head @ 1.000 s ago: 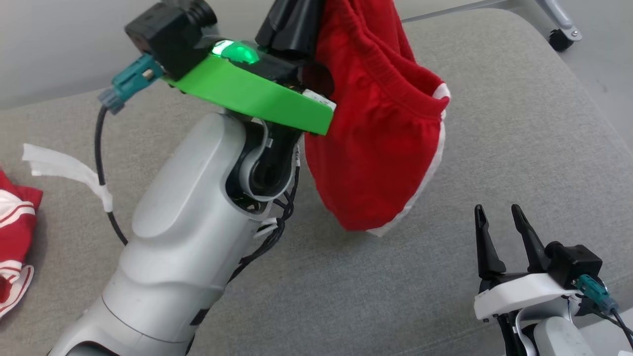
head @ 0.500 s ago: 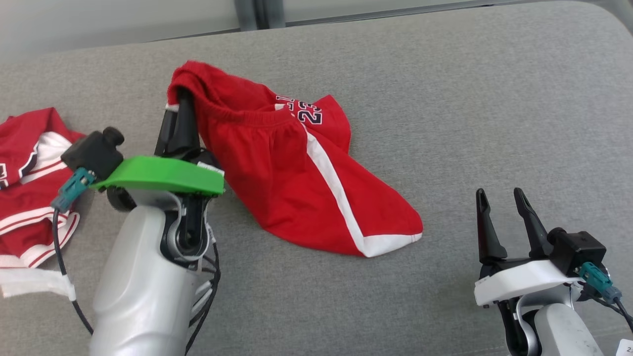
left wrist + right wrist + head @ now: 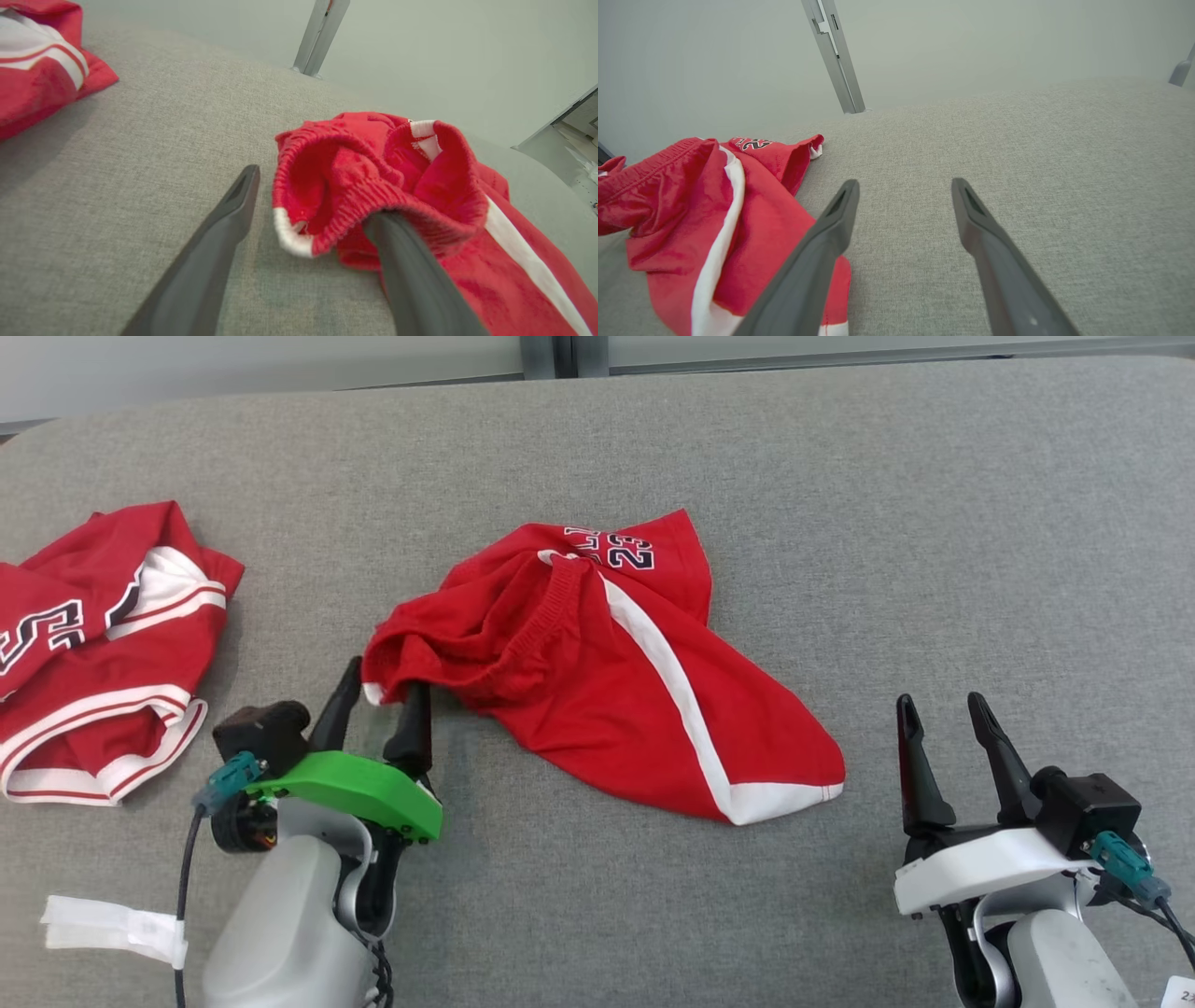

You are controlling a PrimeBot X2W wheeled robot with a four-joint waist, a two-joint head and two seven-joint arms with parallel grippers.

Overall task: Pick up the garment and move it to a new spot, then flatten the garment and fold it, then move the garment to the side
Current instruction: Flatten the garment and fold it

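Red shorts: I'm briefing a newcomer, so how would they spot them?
On the grey cushion, look mid-surface, by the left gripper. The red shorts lie crumpled there. Unlike the red garment at the left edge, they show a broad white stripe and 23.

Two garments (image 3: pixel 607 691) (image 3: pixel 93 653), two grippers (image 3: pixel 385 700) (image 3: pixel 941 723), perhaps one tape strip (image 3: pixel 112 929)

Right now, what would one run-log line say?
shorts: crumpled on grey cushion | left jaws: open, one finger in waistband | right jaws: open, empty | next: flatten
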